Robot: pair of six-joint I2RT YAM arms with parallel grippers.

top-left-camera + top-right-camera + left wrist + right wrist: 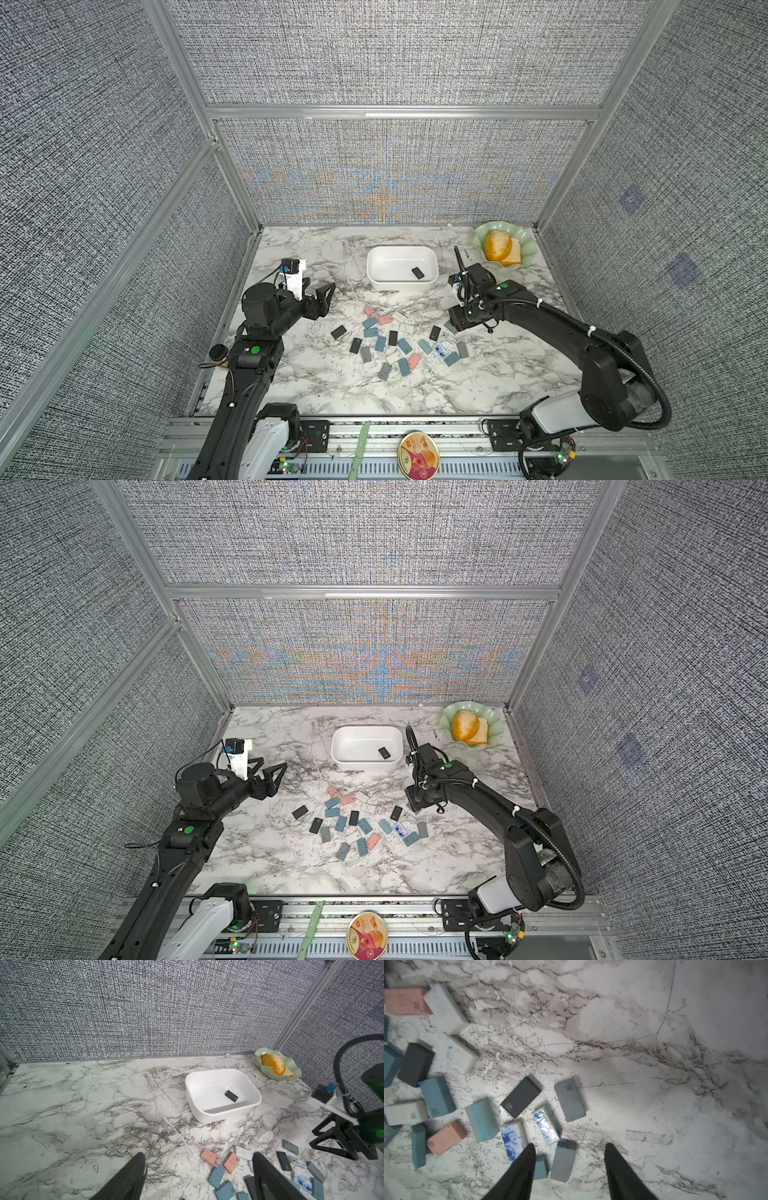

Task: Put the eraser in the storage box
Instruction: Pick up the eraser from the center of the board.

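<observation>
- Inside the white, rounded, low-walled storage box [399,286] I see one small black eraser [418,272] lying flat.
- Left gripper [198,1155]: spread apart, empty.
- Right gripper [570,1146]: spread apart, empty.

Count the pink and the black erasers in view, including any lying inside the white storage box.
Pink rectangular rubber erasers: 3
Black rectangular rubber erasers: 5, one inside the white plastic storage box
Total: 8

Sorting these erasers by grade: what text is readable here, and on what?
"4B": grey eraser, right wrist view.
"4B": black eraser, same view.
Marks on the pink eraser, white eraser and round tin: too blurred to read.
</observation>
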